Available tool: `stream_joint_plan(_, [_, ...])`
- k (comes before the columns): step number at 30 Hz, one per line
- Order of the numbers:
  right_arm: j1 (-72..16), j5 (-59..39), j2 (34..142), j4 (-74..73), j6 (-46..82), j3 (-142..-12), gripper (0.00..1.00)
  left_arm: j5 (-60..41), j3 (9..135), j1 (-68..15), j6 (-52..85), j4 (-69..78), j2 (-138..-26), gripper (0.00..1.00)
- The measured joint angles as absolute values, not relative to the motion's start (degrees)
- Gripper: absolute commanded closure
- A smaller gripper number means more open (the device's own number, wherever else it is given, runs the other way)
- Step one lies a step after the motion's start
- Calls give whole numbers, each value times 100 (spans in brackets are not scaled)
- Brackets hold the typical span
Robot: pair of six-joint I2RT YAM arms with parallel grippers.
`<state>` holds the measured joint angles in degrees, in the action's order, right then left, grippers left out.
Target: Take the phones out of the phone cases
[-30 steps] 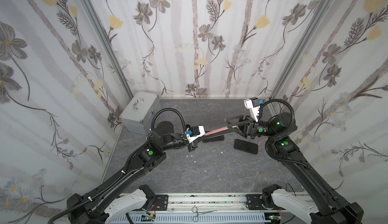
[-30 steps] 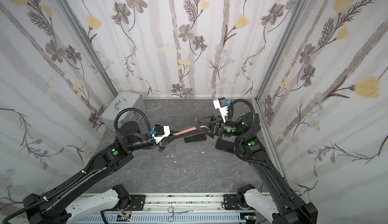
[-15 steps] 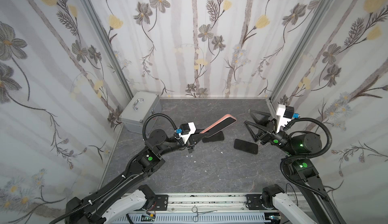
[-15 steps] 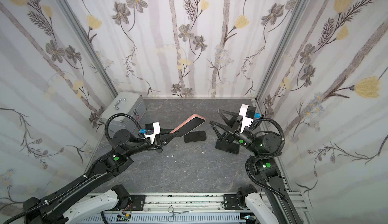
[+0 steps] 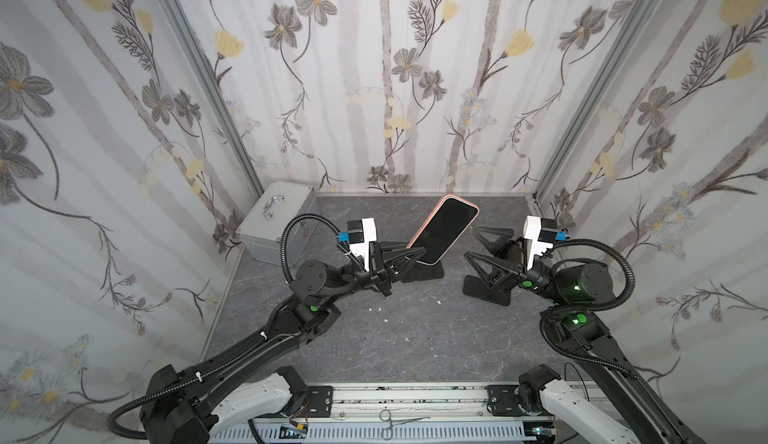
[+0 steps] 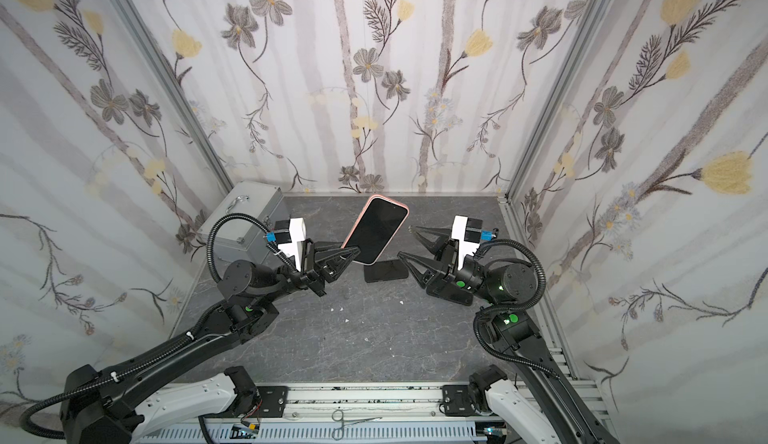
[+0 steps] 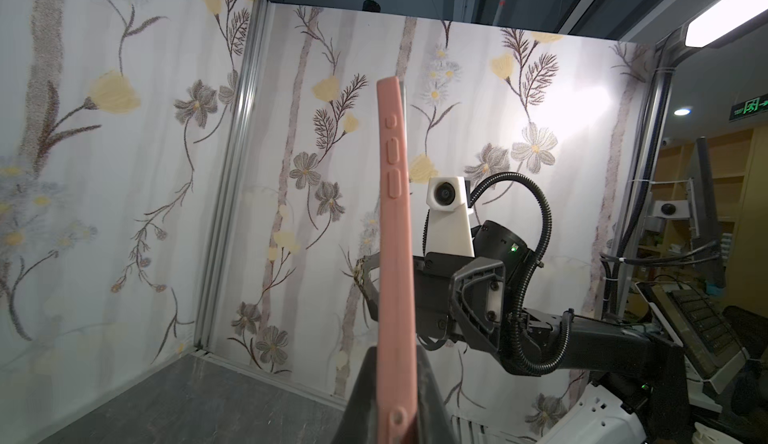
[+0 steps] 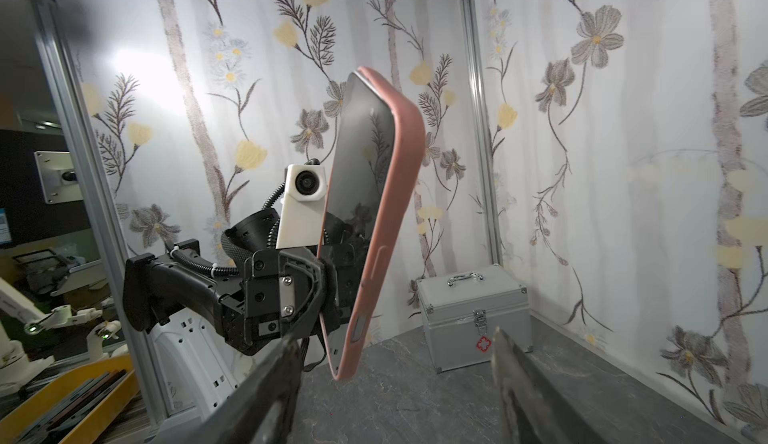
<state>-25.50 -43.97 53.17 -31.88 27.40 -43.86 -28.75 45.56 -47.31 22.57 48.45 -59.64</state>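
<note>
- The left gripper [image 5: 417,253] is clamped narrow on the lower end of the phone [image 5: 448,233], holding it raised above the table [image 5: 399,338] and tilted, with the screen facing up towards the top views.
- The pink case [image 7: 395,254] wraps the phone's back and edges. The left wrist view shows its side with the button bumps, and the phone looks seated inside it.
- The right gripper [image 5: 473,243] stands just beside the phone's free side with its jaws spread wide and nothing between them. It does not touch the phone.
- Two dark slabs lie flat on the table, one [image 6: 386,271] below the raised phone and one under the right gripper. A metal box [image 5: 276,221] sits in the back corner.
- The step in hand appears to be the peel: one arm steadies while the other gets ready.
- The next move likely calls for the right gripper to pinch the case's lip near the top corner and pull it off the phone while the left grip stays firm.
</note>
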Motion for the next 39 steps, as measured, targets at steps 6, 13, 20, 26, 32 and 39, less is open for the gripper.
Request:
stream_joint_plan(6, [-2871,-4836,5697,-3367,2733,-4547,37,-3013,4696,-4779,2578,5142,-6060,100])
stream_joint_plan(13, [-3173,-4925,5964,-3380,2639,-4831,43,-3133,4727,-4818,2716,5273,-6176,100])
stream_joint_plan(20, [-3369,-5054,6182,-3271,2493,-4971,57,-3173,4727,-4842,2720,5290,-6202,100])
stream_joint_plan(26, [-3411,-5070,6235,-3063,2482,-5039,65,-3177,4727,-4877,2722,5290,-6204,100])
stream_joint_plan(32, [-3437,-5170,6324,-2991,2436,-5175,72,-3168,4727,-4893,2720,5341,-6233,100])
stream_joint_plan(39, [-3463,-5238,6254,-2762,2322,-5196,84,-3164,4733,-4893,2720,5376,-6252,100])
